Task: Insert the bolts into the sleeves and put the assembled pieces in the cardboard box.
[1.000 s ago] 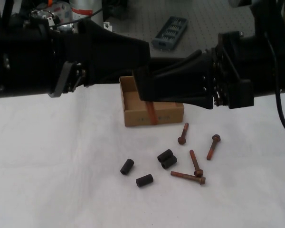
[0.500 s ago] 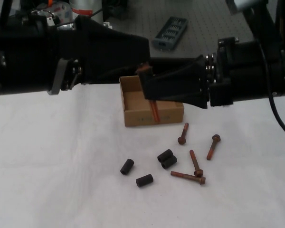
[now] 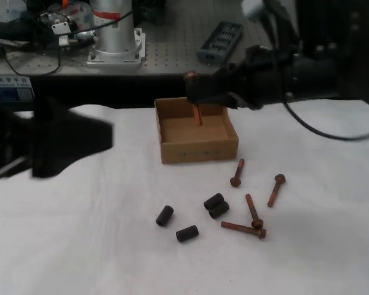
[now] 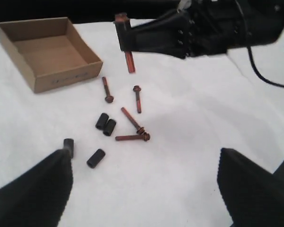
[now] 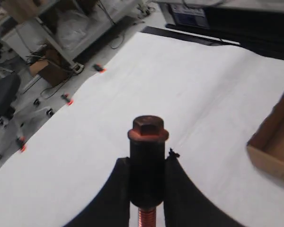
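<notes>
1. Hanging well above the bench, the right gripper [image 3: 194, 92] is clamped on a black sleeve [image 5: 146, 165] that has a rusty bolt [image 5: 148, 126] pushed through it.
2. The piece stands upright in the grip, with the hex head on top and the threaded shank poking out below, and the fingers [image 5: 117, 189] press the sleeve from both sides.
3. The cardboard box [image 3: 200, 150] sits open-topped on the white cloth [image 3: 80, 246].
4. From the high view the shank dangles in front of the box's back wall. The left wrist view puts it off to one side of the box, so I cannot tell whether it is truly over the opening or just past the rim.
5. Over to the left gripper [image 4: 143, 158]: its two dark fingers [image 4: 38, 189] are spread wide with nothing between them, high over the cloth and well apart from the box.
6. Four loose bolts [image 3: 253, 211] lie on the cloth in front of the box. Two lie apart from each other, nearer the box, and the other two touch at their heads.
7. Four loose sleeves [image 3: 187, 233] lie beside them. Two lie side by side and touching [image 3: 216, 205], just beside the bolts, and the other two lie singly farther off.
</notes>
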`<state>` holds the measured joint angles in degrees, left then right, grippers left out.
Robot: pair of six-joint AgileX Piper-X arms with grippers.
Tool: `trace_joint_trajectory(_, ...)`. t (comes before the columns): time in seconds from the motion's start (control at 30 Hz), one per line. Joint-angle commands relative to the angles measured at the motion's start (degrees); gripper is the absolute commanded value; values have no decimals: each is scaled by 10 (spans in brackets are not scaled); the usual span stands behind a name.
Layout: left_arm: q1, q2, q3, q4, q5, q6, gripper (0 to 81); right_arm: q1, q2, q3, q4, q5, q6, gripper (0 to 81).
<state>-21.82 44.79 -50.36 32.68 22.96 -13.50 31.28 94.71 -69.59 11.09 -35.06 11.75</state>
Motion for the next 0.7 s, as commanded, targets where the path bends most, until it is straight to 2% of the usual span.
trace_joint_trajectory(0.0, 2, -42, -2, 51, -32, 9, 608, -26, 116, -106, 29, 31, 3, 29)
trace_joint_trajectory(0.2, 2, -116, -2, 87, -82, 9, 608, -51, 292, -309, 104, 55, 17, 29)
trace_joint_trajectory(0.37, 2, -139, -2, 88, -105, 9, 608, -53, 392, -444, 152, 80, 17, 29)
trace_joint_trajectory(0.57, 2, -139, -2, 88, -122, 8, 606, -51, 449, -496, 178, 110, 15, 29)
trace_joint_trajectory(0.67, 2, -139, -2, 88, -125, 8, 552, -51, 450, -495, 202, 112, 9, 14)
